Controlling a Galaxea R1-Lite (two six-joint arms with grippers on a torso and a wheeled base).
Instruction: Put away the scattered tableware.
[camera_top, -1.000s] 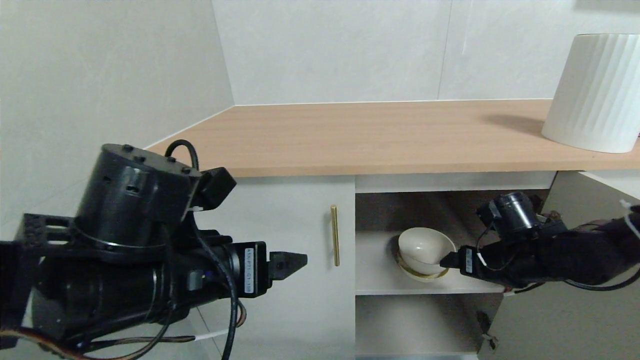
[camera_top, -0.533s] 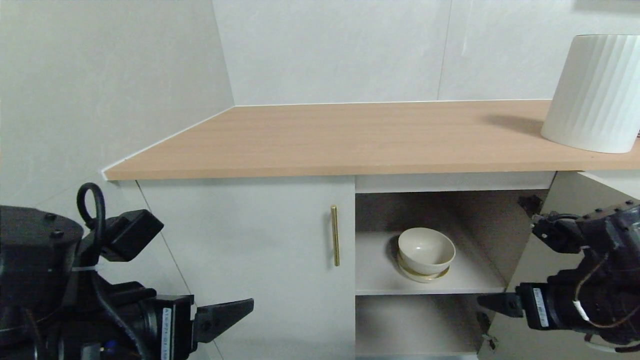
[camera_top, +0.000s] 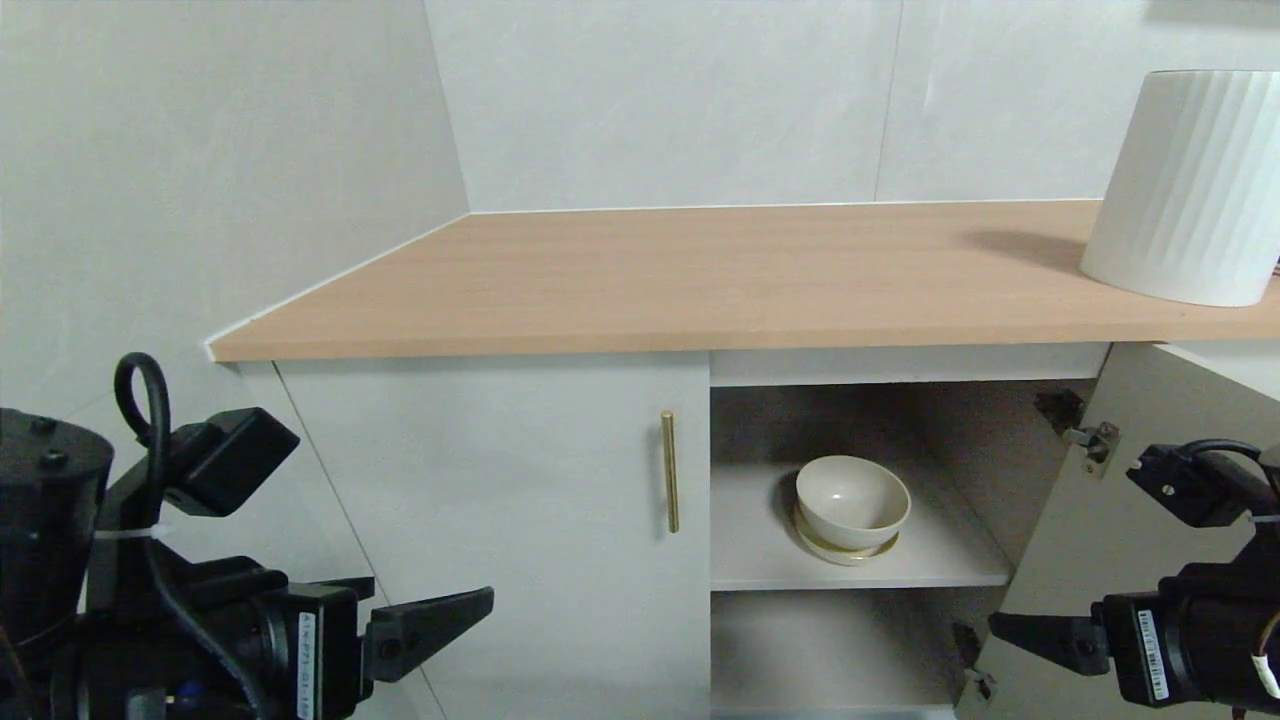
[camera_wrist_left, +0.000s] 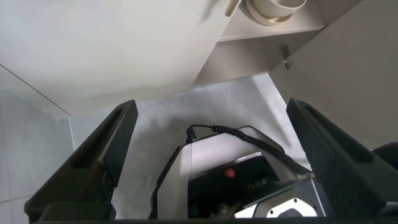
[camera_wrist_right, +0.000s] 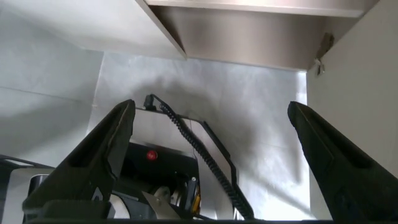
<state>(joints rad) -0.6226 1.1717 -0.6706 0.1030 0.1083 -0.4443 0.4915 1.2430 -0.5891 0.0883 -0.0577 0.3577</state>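
Well apart from the right end effector, the bowl sits shelved.

**A bowl is sitting in the open cupboard**

A cream bowl is sitting on a small plate on the upper shelf of the cupboard. The right door is standing open. The left door, with its gold handle, is sitting shut. A tall white ribbed tub is standing on the wooden top, far to the right. The left gripper is hanging low in front of the shut door. The right gripper is hanging low by the open door.
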